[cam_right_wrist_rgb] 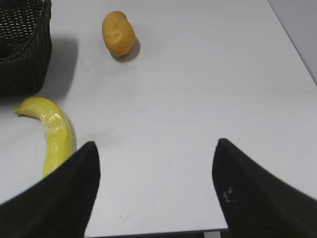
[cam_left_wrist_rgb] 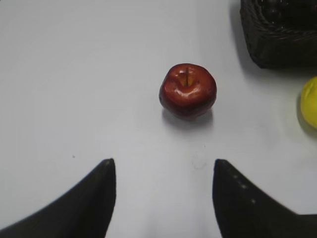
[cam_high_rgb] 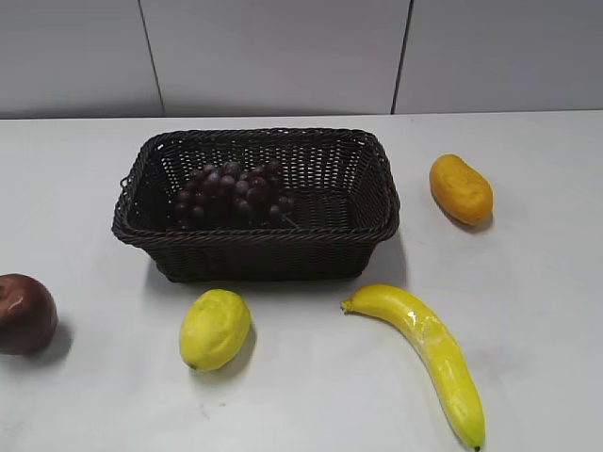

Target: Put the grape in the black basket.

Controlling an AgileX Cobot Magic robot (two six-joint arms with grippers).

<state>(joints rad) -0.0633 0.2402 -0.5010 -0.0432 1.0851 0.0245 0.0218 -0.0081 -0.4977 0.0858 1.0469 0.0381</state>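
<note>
Grape (cam_high_rgb: 234, 192) already in basket (cam_high_rgb: 382, 202), up-right of left end effector (cam_left_wrist_rgb: 163, 198); both end effectors (cam_right_wrist_rgb: 156, 191) apart, empty, no reach needed

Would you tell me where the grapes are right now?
In the exterior view the grapes lie inside the black basket, toward its left half, behind the lemon.

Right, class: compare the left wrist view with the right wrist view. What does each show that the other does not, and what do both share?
Only the left wrist view shows the apple standing stem-up on the table, part of the lemon at the right edge, and the open left gripper.

Only the right wrist view shows the banana, the orange-yellow fruit and the open right gripper.

Both show a corner of the black basket and the white table.
</note>
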